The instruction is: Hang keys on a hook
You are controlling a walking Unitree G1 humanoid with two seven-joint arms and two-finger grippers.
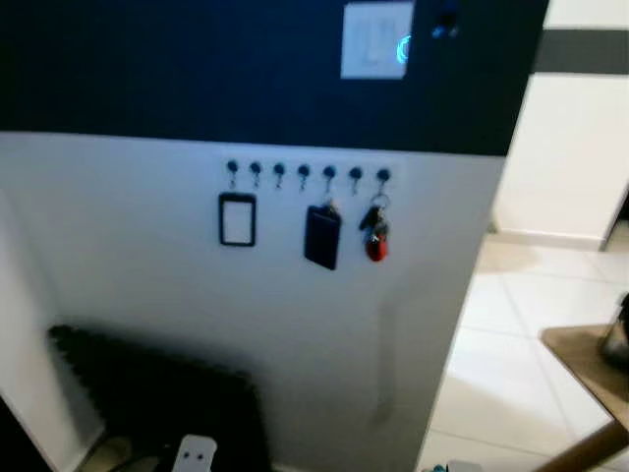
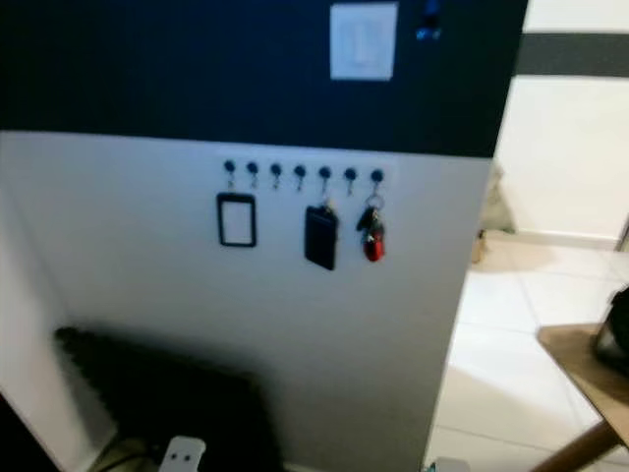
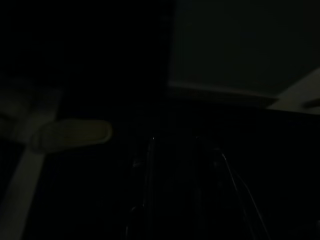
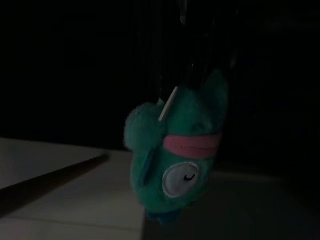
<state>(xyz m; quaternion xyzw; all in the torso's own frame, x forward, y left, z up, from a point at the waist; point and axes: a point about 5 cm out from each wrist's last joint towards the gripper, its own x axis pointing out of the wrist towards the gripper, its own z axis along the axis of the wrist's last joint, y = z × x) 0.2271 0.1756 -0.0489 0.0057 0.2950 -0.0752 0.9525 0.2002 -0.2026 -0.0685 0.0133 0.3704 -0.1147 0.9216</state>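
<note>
A row of small black hooks (image 1: 304, 173) runs across the white wall under a dark band. A white tag with a black frame (image 1: 237, 219) hangs from the leftmost hook. A black card holder (image 1: 322, 236) hangs further right, and a bunch of keys with a red fob (image 1: 375, 236) hangs from the rightmost hook. The hooks between them are bare. In the dim right wrist view, a green plush keychain with a pink band (image 4: 175, 160) dangles from my right gripper (image 4: 200, 55), which is shut on its top. The left arm moves in the dark.
A light switch plate (image 1: 377, 39) sits on the dark band above the hooks. A black bulky object (image 1: 157, 393) stands low against the wall at the left. The wall ends at a corner on the right, with tiled floor (image 1: 511, 334) and a wooden table edge (image 1: 590, 364) beyond.
</note>
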